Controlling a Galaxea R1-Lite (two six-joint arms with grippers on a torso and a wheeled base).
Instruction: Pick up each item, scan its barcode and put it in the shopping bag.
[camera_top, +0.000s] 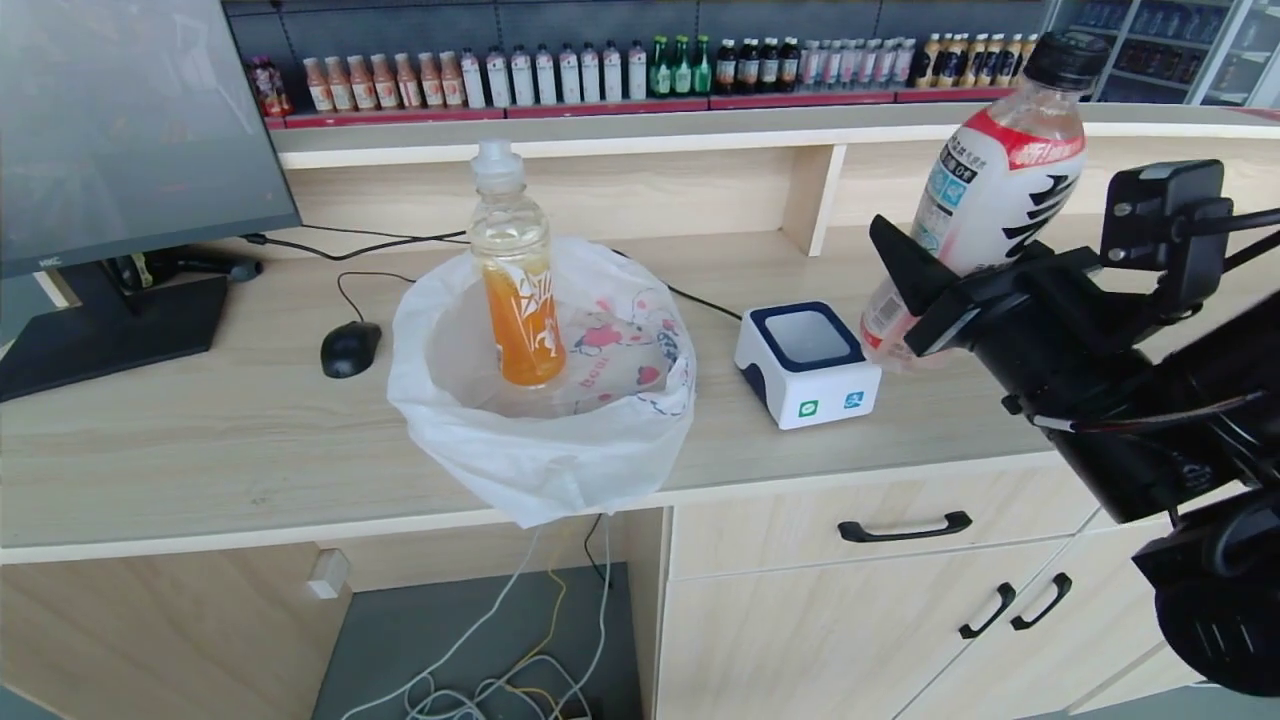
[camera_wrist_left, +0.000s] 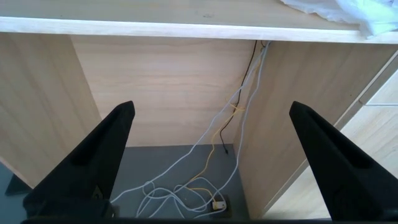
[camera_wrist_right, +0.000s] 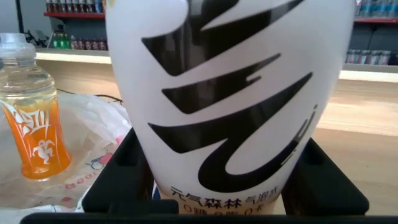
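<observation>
My right gripper (camera_top: 950, 300) is shut on a white bottle (camera_top: 985, 190) with a black cap and black brush marks, held tilted above the counter just right of the white and blue barcode scanner (camera_top: 808, 365). The same white bottle (camera_wrist_right: 230, 106) sits between the black fingers (camera_wrist_right: 118, 180) in the right wrist view. An orange drink bottle (camera_top: 515, 285) stands upright inside the white shopping bag (camera_top: 540, 450), and that orange bottle (camera_wrist_right: 34, 121) also appears beyond the gripper. My left gripper (camera_wrist_left: 211, 162) hangs open below the counter's edge, holding nothing.
A black mouse (camera_top: 349, 348) lies left of the bag, and a monitor (camera_top: 120, 120) stands at the far left. Cables (camera_wrist_left: 205, 180) trail on the floor under the counter. Drawers with black handles (camera_top: 905, 528) sit below the scanner. Shelves of bottles (camera_top: 640, 70) line the back.
</observation>
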